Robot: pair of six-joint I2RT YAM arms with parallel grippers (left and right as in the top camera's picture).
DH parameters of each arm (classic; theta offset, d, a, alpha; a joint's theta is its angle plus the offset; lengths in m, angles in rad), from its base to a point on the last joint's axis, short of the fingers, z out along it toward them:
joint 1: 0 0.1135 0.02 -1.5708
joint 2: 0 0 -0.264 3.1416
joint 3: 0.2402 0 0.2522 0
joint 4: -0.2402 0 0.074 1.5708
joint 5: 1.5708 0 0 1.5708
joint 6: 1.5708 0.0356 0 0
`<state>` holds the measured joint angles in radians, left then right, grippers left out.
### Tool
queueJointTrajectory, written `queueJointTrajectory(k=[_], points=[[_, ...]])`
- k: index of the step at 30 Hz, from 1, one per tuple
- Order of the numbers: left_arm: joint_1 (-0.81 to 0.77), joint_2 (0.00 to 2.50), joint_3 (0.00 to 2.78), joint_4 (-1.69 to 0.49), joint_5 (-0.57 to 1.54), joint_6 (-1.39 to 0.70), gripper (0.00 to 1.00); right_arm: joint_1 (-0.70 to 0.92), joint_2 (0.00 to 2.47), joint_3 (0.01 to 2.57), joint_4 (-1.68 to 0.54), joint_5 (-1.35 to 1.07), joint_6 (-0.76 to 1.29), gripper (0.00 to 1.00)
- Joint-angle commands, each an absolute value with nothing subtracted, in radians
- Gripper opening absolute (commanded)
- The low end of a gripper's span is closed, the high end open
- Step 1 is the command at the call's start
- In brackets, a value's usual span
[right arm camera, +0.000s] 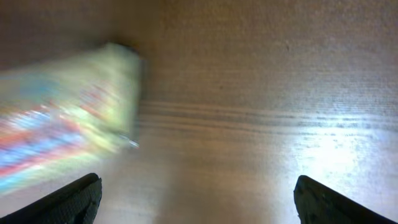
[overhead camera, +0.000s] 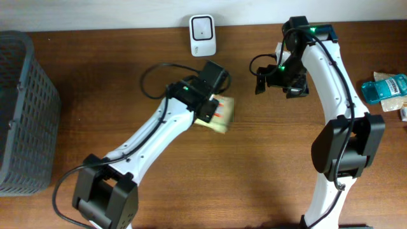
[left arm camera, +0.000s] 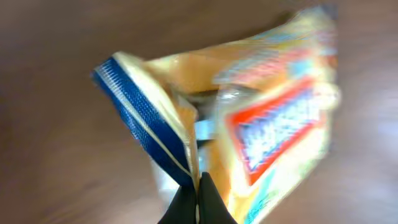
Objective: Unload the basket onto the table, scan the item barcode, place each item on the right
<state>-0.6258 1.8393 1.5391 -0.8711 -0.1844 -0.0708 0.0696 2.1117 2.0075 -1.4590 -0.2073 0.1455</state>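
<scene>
Brown wood-grain table (overhead camera: 95, 63) fills every view, and on it we begin at the left gripper (left arm camera: 198, 190), whose jaws are pinched together on the blue crimped seam of the snack packet (left arm camera: 273, 118). The rest of the yellow and red bag spreads away from the fingertips. From overhead the packet (overhead camera: 222, 114) sits near the middle of the table, just below the white scanner (overhead camera: 202, 27) at the back edge. The packet is lifted off the wood. We judge it to be light and soft: thin glossy film that crumples, slips under a loose pinch and swings when held by one corner. The flat sealed seam looks like the firmest place to hold, and a grip there leaves the printed faces uncovered. We see no barcode in these blurred views. Further out, the right gripper (right arm camera: 199, 199) hangs with its fingers spread wide and nothing between them, above bare wood beside the packet. Beyond it a blue pack (overhead camera: 385, 88) lies at the right edge, and a grey basket (overhead camera: 22, 114) stands far left.
</scene>
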Motion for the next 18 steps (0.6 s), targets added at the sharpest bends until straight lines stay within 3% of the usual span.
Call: queueJointTrajectory(k=[1,2,5,10,18], points=[[-0.652,1.846,1.542,-0.831,0.191,-0.107,0.02,0.021,2.013,2.077,-1.5,-0.202,0.134,0.99],[-0.652,1.846,1.542,-0.822,0.25,-0.112,0.08,0.004,2.001,2.097,-1.518,-0.202,0.134,0.99],[-0.651,1.846,1.542,-0.797,0.33,-0.113,0.0,-0.036,1.98,2.15,-1.558,-0.202,0.134,0.98],[-0.603,1.845,1.544,-0.778,0.326,-0.147,0.0,-0.059,1.97,2.164,-1.608,-0.211,0.098,0.98],[-0.402,1.841,1.544,-0.794,0.195,-0.334,0.0,-0.058,1.971,2.03,-1.562,-0.432,-0.082,0.99]])
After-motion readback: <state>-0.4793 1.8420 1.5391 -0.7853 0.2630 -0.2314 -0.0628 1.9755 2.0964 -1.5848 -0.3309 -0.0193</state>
